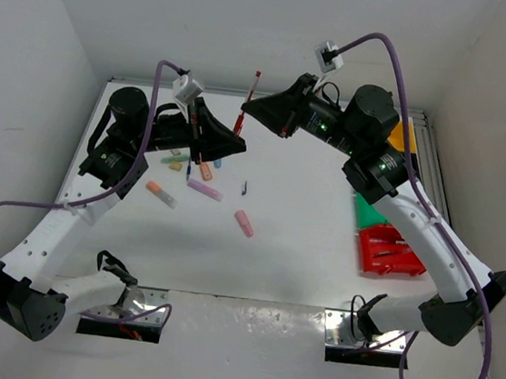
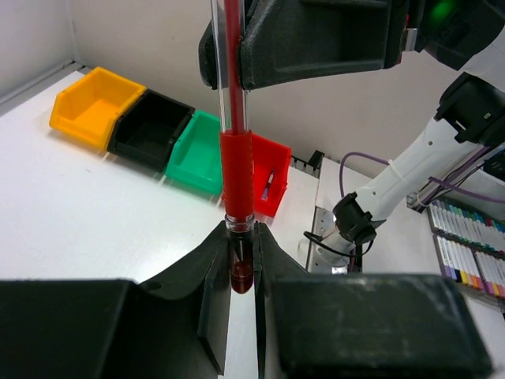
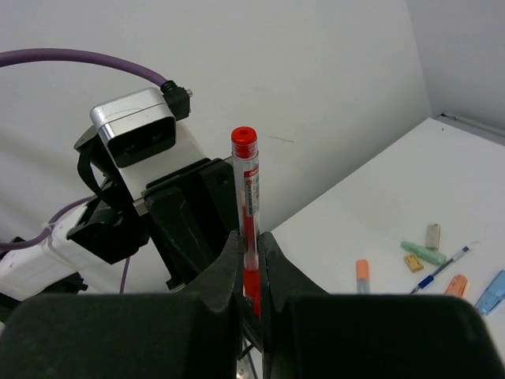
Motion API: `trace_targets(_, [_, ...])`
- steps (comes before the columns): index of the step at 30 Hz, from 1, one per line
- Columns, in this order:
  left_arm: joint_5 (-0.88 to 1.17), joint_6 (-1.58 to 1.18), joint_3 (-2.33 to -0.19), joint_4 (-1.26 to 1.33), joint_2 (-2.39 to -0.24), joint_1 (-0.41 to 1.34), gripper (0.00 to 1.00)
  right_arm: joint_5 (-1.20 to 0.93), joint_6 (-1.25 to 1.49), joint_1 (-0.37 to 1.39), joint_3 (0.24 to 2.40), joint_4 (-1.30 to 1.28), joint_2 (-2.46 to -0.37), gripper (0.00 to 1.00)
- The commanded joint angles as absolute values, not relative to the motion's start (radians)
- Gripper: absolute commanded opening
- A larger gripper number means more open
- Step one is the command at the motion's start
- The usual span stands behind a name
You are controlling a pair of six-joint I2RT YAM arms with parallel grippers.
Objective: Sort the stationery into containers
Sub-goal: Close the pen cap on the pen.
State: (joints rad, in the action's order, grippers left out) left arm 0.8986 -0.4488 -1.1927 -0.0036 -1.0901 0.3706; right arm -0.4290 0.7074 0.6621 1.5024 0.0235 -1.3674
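Two grippers share one thin red plastic pen (image 2: 236, 158), which is held in the air rather than lying on the table. Nearest in the left wrist view, the left gripper (image 2: 241, 246) has its jaws drawn narrow and pinched on the pen's lower end. The pen's long axis stands upright and crosses the fingers rather than running along them. Just above that hold, the right gripper (image 3: 249, 245) has its jaws almost fully closed on the barrel, and the pen's capped top pokes up clear of them. The pen therefore sits between both sets of jaws, the left hold low and the right hold higher.

Beyond the pen, on the right arm's side, four bins stand in a touching row. The red plastic bin (image 2: 282, 158) is closest behind the pen and holds at least one slim pen (image 2: 269, 185). The green bin (image 2: 193, 150), the black bin (image 2: 154, 126) and the yellow bin (image 2: 87, 106) run on from the pen in that order, and their visible parts show nothing inside.

My judgement is that the right arm is the better placed to carry the pen to the red bin, so the left jaws would have to let go first.
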Motion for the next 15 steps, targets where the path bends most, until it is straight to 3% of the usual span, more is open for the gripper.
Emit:
trace_targets(1, [0.857, -0.414, -1.282, 0.083, -1.085, 0.344, 0.0, -0.509, 0.707, 0.693, 1.48, -0.029, -1.358, 0.0])
trace_targets(15, [0.891, -0.341, -1.304, 0.045, -1.078, 0.37, 0.0, -0.534, 0.716, 0.706, 1.503, -0.034, -1.382, 0.0])
